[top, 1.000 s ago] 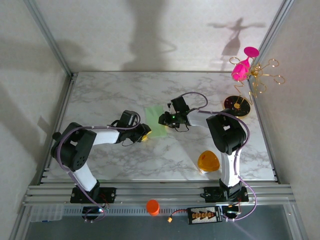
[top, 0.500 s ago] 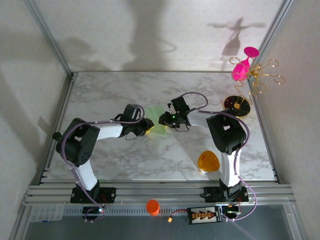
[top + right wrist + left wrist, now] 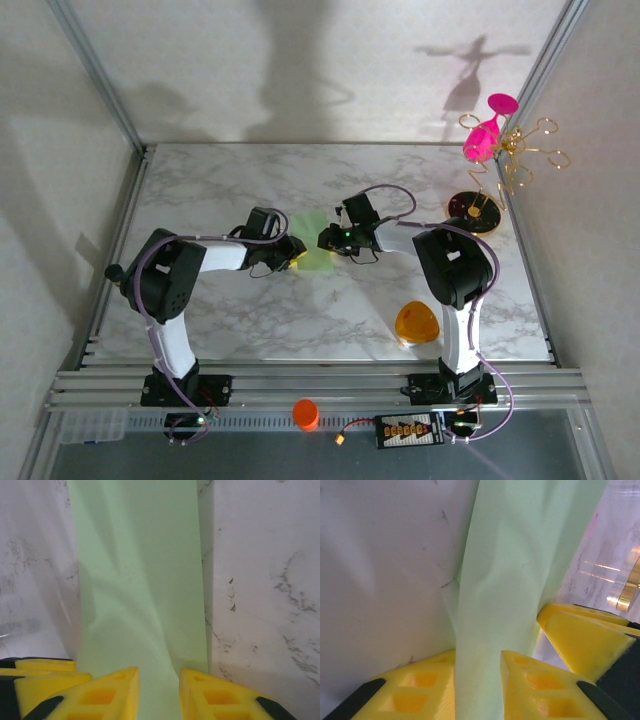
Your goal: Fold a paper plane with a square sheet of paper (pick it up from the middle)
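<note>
The square sheet of paper point(image 3: 312, 251), pale green, lies bunched at the middle of the marble table point(image 3: 200, 180), between my two grippers. My left gripper point(image 3: 291, 258) has come in from the left. In the left wrist view, the paper point(image 3: 515, 570) rises as a creased strip and runs down between the yellow fingers point(image 3: 540, 685) of the left gripper point(image 3: 477, 680), which are closing on it. My right gripper point(image 3: 326, 240) is at the opposite edge, its fingers apart. In the right wrist view, the paper point(image 3: 135, 570) buckles upward into the right gripper point(image 3: 159, 685). No paper plane shape shows.
An orange rounded-triangle object point(image 3: 416, 323) lies at the front right. A pink glass point(image 3: 489, 135) hangs on a gold wire stand with a dark round base point(image 3: 473, 209) at the back right. An orange cup point(image 3: 306, 413) sits on the front rail. Frame posts border both sides.
My left gripper has moved right onto the paper's left edge and narrowed its jaws. The sheet has bunched narrower between the grippers. The right arm has not moved.
</note>
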`<state>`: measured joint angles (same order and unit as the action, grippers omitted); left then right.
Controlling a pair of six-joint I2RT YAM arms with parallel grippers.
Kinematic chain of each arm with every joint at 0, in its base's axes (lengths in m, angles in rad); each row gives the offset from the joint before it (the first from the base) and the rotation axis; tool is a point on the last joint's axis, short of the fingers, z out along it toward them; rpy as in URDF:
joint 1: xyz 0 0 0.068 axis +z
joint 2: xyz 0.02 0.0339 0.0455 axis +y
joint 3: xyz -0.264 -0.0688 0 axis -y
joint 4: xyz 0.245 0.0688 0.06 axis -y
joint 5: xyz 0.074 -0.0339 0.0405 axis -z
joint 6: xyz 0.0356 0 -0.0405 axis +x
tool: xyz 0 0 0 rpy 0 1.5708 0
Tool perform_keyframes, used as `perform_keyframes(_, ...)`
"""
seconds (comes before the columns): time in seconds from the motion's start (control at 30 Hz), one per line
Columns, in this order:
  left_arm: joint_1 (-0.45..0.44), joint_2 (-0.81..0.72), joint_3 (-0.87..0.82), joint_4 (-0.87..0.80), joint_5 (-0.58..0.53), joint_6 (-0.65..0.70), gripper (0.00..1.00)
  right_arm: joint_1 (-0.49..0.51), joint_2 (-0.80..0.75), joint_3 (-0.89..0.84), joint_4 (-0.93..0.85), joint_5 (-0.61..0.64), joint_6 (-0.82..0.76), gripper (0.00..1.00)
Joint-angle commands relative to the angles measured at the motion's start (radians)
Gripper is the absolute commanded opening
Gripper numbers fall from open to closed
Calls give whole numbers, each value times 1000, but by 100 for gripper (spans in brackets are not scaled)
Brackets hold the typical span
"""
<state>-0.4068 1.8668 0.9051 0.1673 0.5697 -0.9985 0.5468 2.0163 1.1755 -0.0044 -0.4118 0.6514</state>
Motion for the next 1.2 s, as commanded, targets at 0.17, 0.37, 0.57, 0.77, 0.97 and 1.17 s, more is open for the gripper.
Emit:
perform_keyframes(0.17, 24, 27, 2, 67, 43, -37, 14, -13, -25, -48, 14, 31, -12, 35)
perform_keyframes(0.37, 25, 16, -1, 63, 36, -62, 2, -12, -107, -52, 62, 75, -92, 50)
perform_keyframes(0.57, 24, -9, 0, 59, 41, -114, 0, -7, -265, -169, 237, 165, -313, 67)
perform_keyframes(0.77, 22, -23, 15, 21, 33, -145, 0, 35, -323, -259, 362, 163, -562, 63)
perform_keyframes(0.97, 20, -18, 25, -9, 30, -147, 0, 115, -312, -313, 420, 147, -781, 55)
perform_keyframes(1.17, 19, -11, 29, -24, 30, -144, 0, 207, -267, -317, 390, 246, -914, 60)
